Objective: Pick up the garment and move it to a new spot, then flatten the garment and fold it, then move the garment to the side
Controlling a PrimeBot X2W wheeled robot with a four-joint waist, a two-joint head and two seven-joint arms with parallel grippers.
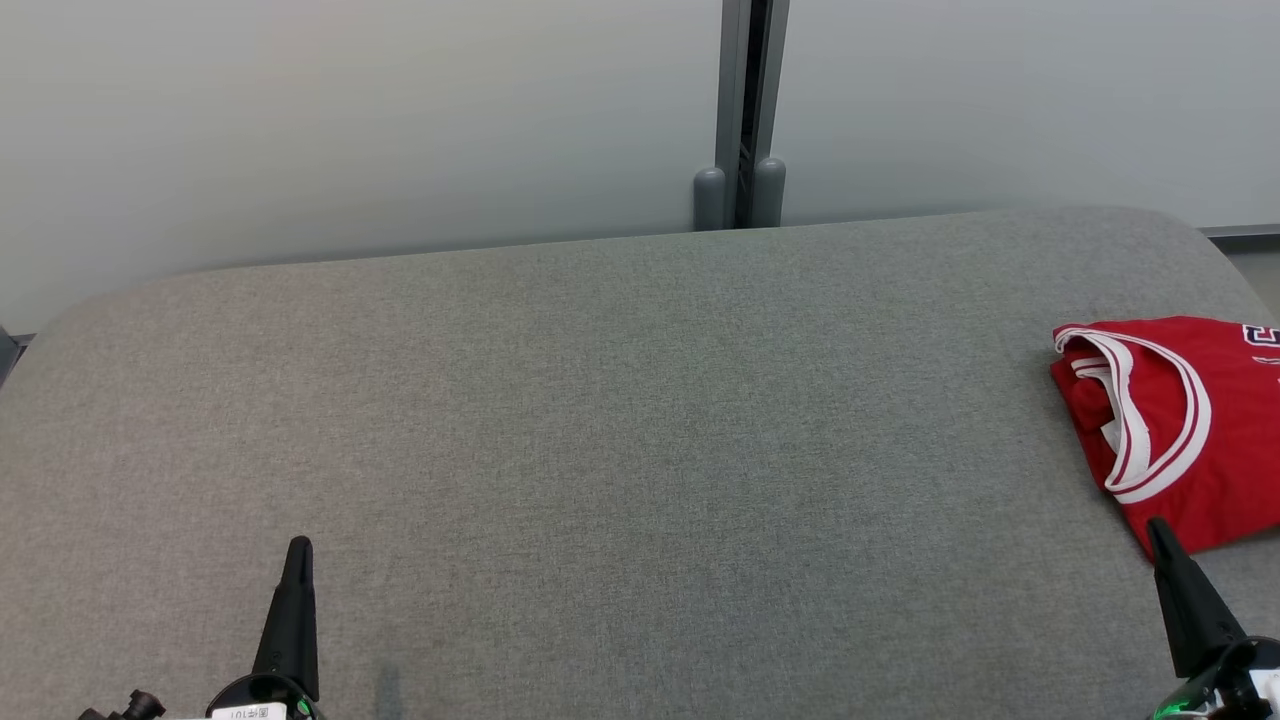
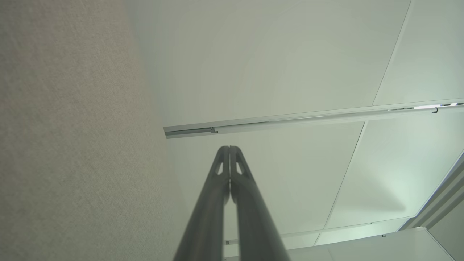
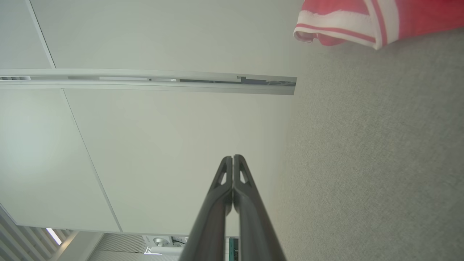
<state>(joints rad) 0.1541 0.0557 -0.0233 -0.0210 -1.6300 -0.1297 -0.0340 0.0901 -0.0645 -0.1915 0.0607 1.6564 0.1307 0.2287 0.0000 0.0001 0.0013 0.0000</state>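
The red fabric jersey with white-striped trim [image 1: 1195, 430] lies folded at the right end of the grey cloth-covered desk [image 1: 600, 420]. We see our right gripper [image 1: 1158, 530] near its front corner and our left gripper [image 1: 298, 548] well apart from it, both with fingers [image 3: 214, 212] pressed together, holding nothing.

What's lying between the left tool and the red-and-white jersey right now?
Nothing: in the head view, only bare grey fabric surface stretches from the shut left tool to the red-and-white jersey.
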